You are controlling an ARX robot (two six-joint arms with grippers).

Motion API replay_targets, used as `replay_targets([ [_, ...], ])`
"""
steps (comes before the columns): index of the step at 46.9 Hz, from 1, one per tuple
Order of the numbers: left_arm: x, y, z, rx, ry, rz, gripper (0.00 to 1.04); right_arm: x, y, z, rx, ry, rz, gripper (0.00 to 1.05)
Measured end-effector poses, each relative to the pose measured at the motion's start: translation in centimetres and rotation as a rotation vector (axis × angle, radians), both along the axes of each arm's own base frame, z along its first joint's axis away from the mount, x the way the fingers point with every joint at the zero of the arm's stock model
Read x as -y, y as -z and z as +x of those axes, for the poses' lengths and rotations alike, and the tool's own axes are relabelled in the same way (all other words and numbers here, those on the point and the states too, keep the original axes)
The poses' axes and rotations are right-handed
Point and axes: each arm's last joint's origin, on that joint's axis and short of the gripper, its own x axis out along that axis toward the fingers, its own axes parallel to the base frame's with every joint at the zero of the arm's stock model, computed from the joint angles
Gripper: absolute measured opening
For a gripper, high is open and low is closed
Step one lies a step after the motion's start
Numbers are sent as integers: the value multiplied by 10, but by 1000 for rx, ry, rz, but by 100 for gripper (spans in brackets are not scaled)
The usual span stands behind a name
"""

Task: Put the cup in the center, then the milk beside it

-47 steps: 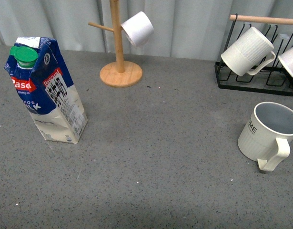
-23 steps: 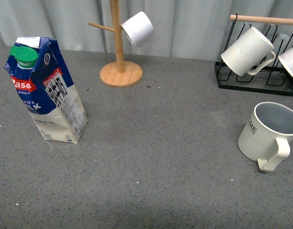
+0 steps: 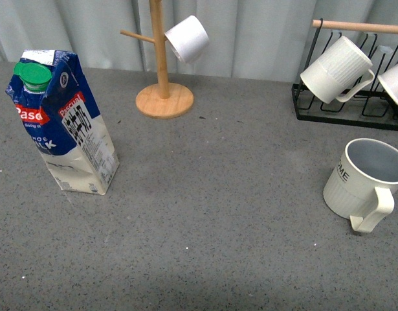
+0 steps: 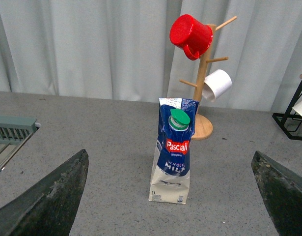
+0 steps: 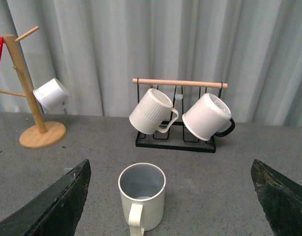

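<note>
The cup (image 3: 364, 184), a cream ribbed mug with black lettering and a grey-blue inside, stands upright at the right of the grey table, its loop handle toward me. The milk (image 3: 63, 123), a blue-and-white carton with a green cap, stands upright at the left. Neither arm shows in the front view. My left gripper (image 4: 169, 155) is open, back from the milk (image 4: 173, 157) and facing it, with nothing between its fingers (image 4: 52, 201). My right gripper (image 5: 170, 161) is open too, with the cup (image 5: 142, 196) ahead of it between the finger lines, untouched.
A wooden mug tree (image 3: 162, 65) at the back holds a plain white cup (image 3: 187, 37) and a red cup (image 4: 191, 35). A black wire rack (image 3: 344, 110) at the back right carries white ribbed mugs (image 3: 334, 70). Grey tabletop (image 3: 218, 207) lies between carton and cup.
</note>
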Motion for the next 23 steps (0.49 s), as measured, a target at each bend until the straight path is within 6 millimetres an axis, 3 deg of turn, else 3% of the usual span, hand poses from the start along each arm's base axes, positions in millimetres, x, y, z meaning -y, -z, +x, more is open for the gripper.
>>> replay_targets([
  [4,0,0,0,0,0,0,98,0,0,0,1,20,-14,95],
  [8,0,0,0,0,0,0,98,3,-1,3,-34,157,-140,95],
  [14,0,0,0,0,0,0,98,7,-1,16,-106,146,-225,95],
  [16,0,0,0,0,0,0,98,9,-5,24,-119,138,-223,95],
  [23,0,0,0,0,0,0,98,15,-19,77,-220,121,-188,95],
])
